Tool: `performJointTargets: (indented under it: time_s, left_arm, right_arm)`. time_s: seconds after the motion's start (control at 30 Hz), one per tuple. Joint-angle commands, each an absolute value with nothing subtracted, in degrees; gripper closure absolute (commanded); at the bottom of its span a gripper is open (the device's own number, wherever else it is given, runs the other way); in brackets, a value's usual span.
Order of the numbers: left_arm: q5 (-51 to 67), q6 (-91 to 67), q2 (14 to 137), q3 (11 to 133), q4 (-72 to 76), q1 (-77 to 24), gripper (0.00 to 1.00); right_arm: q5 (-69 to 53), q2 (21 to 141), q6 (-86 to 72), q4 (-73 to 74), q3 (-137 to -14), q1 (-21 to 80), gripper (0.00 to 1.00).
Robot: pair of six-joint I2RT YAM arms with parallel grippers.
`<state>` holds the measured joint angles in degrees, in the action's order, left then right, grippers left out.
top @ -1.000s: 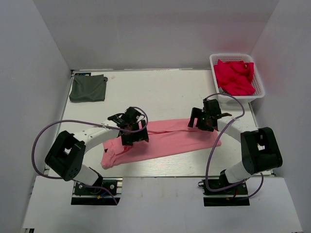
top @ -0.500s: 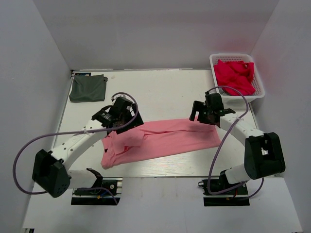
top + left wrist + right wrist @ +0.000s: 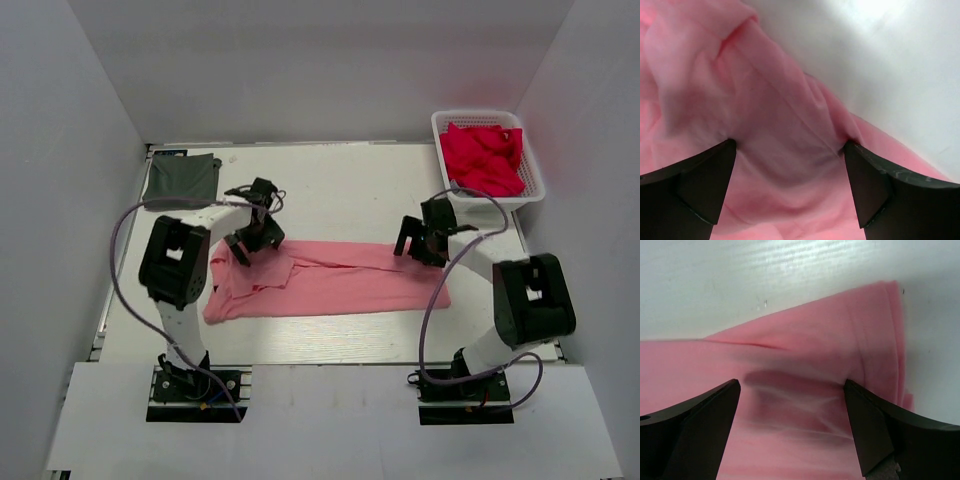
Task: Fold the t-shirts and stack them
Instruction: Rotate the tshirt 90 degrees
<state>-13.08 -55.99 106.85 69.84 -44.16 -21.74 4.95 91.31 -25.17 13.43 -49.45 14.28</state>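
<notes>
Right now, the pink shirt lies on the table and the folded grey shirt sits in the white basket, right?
No. The top view shows the folded grey shirt at the back left of the table; the white basket holds red cloth.

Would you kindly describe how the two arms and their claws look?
The left arm and right arm have white links with chunky black joint housings; a purple cable runs along each. The left claw and right claw are black, with wedge-shaped fingers.

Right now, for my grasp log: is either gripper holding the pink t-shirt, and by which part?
Nothing is held. The left gripper and the right gripper both stand open over the salmon-pink t-shirt, one near each end.
</notes>
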Motion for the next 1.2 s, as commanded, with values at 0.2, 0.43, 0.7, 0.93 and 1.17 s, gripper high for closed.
performJointTargets:
  time_s: [0.2,0.43,0.7,0.93,1.17]
  left_arm:
    - [3.9,-42.3,154.8,144.2,-40.2,-19.0,0.01]
    - [11.3,-50.4,168.7,148.4,-4.7,-20.6,0.01]
    - [5.5,-53.0,169.6,144.8,1.0,-21.4,0.01]
    - [4.7,-52.4,166.2,144.9,-0.5,-20.7,0.01]
    - [3.6,-39.9,147.6,144.5,-3.8,-20.0,0.01]
  right_arm:
    - [-9.4,74.6,-31.6,18.7,-29.7,25.5,0.1]
    - [-23.4,78.3,-25.1,13.5,-31.4,49.1,0.1]
    - [-25.0,84.1,-17.9,8.6,-36.6,59.7,0.1]
    - [-14.5,85.6,-18.7,13.7,-41.6,62.3,0.1]
    - [-1.2,70.3,-21.4,15.6,-43.6,62.3,0.1]
